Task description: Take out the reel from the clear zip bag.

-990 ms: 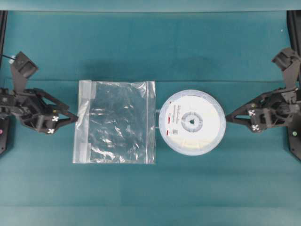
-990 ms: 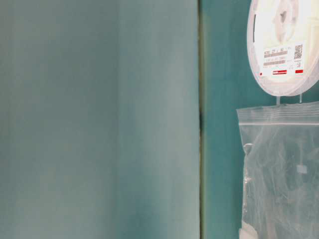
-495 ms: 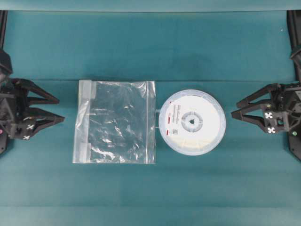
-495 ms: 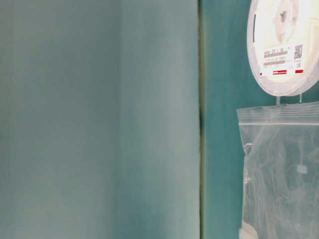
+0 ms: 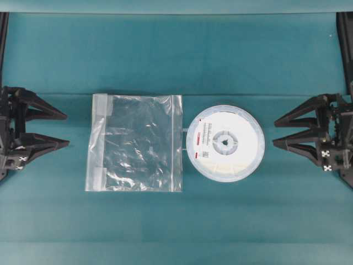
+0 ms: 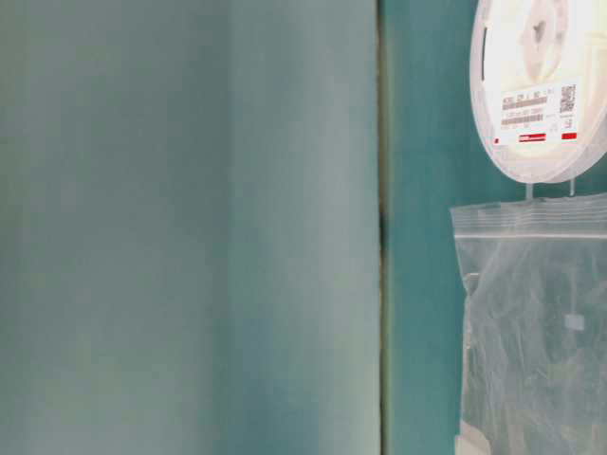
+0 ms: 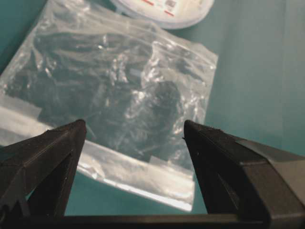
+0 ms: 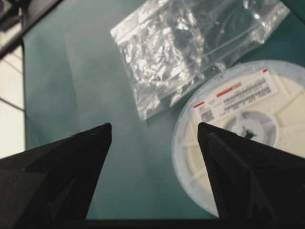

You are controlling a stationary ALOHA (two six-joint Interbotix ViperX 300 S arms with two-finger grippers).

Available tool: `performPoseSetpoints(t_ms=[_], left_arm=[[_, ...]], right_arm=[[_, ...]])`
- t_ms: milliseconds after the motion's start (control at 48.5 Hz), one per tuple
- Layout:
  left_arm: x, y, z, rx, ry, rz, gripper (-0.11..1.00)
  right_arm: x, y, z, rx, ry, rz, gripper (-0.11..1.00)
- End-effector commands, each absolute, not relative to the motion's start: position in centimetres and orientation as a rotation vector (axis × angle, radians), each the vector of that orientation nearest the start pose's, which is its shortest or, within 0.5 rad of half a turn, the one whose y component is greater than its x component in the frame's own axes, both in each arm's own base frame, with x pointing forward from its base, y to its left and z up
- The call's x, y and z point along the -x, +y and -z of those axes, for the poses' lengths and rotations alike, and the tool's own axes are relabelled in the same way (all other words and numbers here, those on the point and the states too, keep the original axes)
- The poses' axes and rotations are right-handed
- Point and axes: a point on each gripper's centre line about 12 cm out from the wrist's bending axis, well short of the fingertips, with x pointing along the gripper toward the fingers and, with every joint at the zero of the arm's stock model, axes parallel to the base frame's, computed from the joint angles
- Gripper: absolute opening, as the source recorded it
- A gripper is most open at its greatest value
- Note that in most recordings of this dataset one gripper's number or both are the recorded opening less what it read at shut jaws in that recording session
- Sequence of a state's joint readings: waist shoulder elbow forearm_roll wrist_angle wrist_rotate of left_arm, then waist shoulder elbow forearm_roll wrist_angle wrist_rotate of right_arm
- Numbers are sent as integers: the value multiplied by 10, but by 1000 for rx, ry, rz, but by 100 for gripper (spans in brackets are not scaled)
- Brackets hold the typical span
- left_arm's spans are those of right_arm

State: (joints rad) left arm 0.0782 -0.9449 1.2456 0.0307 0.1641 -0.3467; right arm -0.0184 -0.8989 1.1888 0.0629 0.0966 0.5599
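the reel (image 5: 225,143) lying flat mid-desk (image 5: 176,55) — out of the clear zip bag (image 5: 135,142) (just beside its zip edge), left gripper (image 5: 59,130) near the left edge, right gripper (image 5: 280,131) near the right — both spread wide, grasping nothing

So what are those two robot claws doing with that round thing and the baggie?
Right now nothing is being held. The flat round white reel with a grey hub lies on the teal table, fully outside the crinkled clear zip bag, which lies flat just beside it and looks empty. The left end effector sits at the left edge and the right end effector at the right edge, both wide open and clear of the bag and reel. The job of getting the reel out looks done.
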Motion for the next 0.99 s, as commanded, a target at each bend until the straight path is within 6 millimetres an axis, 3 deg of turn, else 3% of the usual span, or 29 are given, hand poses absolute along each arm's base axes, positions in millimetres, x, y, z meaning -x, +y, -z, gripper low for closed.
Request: performPoseSetpoints(t_ms=[0, 289, 454, 970], left_arm=[[-188, 14, -221, 317, 411, -143, 90], [-188, 14, -237, 252, 360, -120, 90], [-185, 14, -244, 220, 331, -111, 90], [-183, 14, -252, 176, 301, -101, 90]], right_arm=[[-202, -2, -240, -563, 340, 110, 91], [-201, -3, -250, -359, 277, 70, 91], [-200, -3, -267, -240, 195, 37, 91], [-197, -3, -269, -181, 195, 36, 91]])
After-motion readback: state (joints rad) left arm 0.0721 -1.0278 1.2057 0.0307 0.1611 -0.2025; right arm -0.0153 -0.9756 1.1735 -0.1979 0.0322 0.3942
